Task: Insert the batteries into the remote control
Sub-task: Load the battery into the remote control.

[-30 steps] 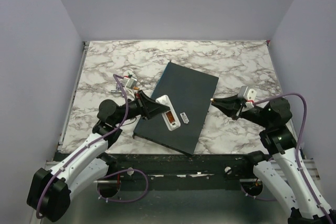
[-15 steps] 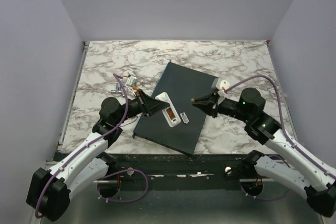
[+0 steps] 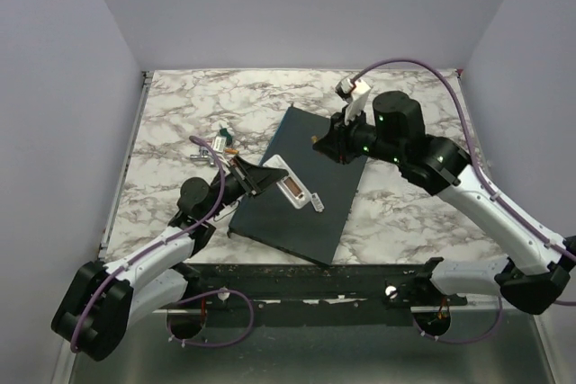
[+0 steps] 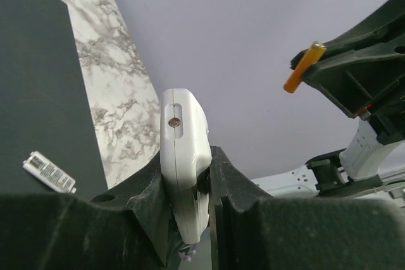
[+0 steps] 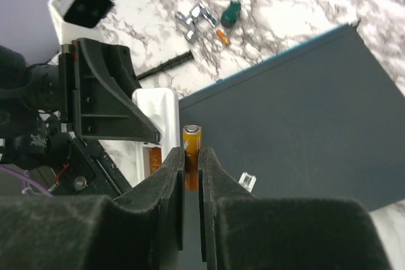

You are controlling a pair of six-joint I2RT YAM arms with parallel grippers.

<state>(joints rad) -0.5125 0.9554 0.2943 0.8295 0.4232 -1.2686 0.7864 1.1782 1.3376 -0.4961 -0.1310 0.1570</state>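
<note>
The white remote control (image 3: 281, 177) is tilted over the dark slab, bay side up, with my left gripper (image 3: 255, 179) shut on its far half. In the left wrist view the remote control (image 4: 183, 143) stands edge-on between the jaws of the left gripper (image 4: 188, 164). One orange battery (image 5: 154, 159) lies in the remote's bay (image 3: 292, 191). My right gripper (image 3: 322, 143) hangs above the slab's far part, shut on a second orange battery (image 5: 192, 147) that sticks out past the fingertips of the right gripper (image 5: 190, 154). The left wrist view also catches this held battery (image 4: 302, 67).
The large dark grey slab (image 3: 301, 227) lies diagonally mid-table. A small clear label piece (image 3: 316, 200) rests on it beside the remote. On the marble to the left lie a green-handled screwdriver (image 5: 230, 12), metal parts (image 5: 193, 18) and a small orange piece (image 5: 221, 36).
My right arm has swung from the right side up and over the slab's far part, carrying the battery. The left gripper and the remote have shifted slightly toward the table's far side.
</note>
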